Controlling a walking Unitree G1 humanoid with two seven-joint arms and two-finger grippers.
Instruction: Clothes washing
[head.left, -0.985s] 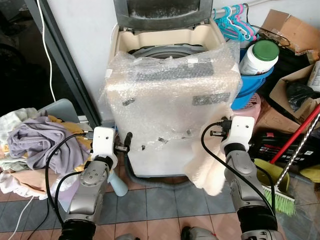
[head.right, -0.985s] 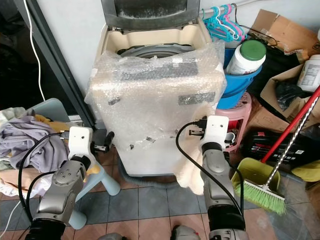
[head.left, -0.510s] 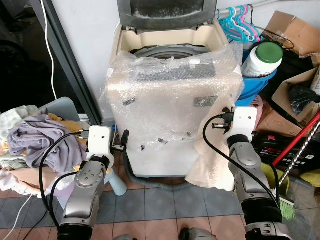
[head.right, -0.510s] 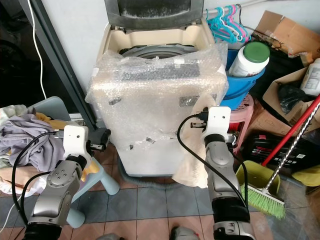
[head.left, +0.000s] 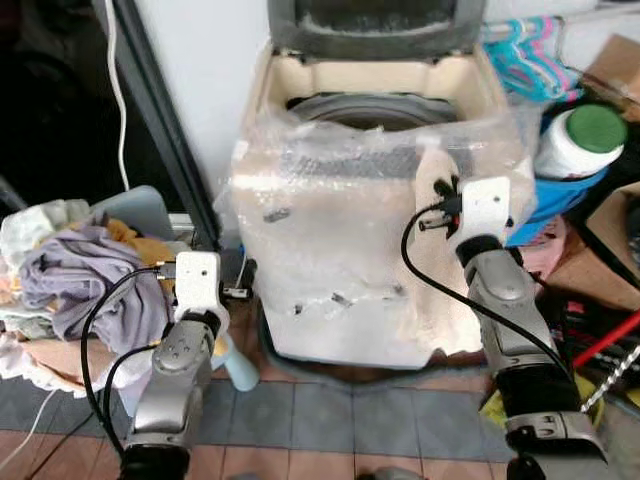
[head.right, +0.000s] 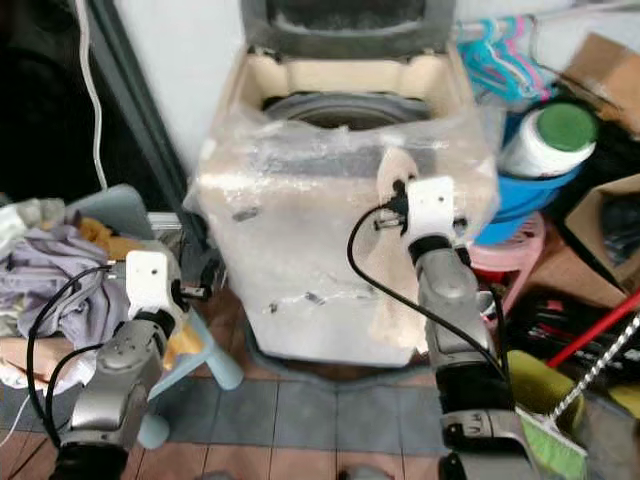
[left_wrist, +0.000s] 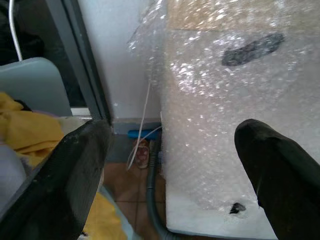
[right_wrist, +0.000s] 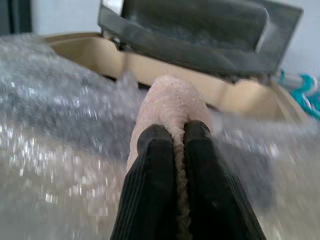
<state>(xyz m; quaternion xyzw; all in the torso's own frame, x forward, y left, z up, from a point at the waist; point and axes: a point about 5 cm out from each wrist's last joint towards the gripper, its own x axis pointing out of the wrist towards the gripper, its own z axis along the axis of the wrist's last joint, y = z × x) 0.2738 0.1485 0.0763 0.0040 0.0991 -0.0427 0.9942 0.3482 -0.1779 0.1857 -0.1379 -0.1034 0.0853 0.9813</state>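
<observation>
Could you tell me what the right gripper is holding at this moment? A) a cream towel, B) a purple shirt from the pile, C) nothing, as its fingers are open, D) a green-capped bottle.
A: the right gripper is shut on the cream towel, which is lifted in front of the washer, whose lid is open.
</observation>
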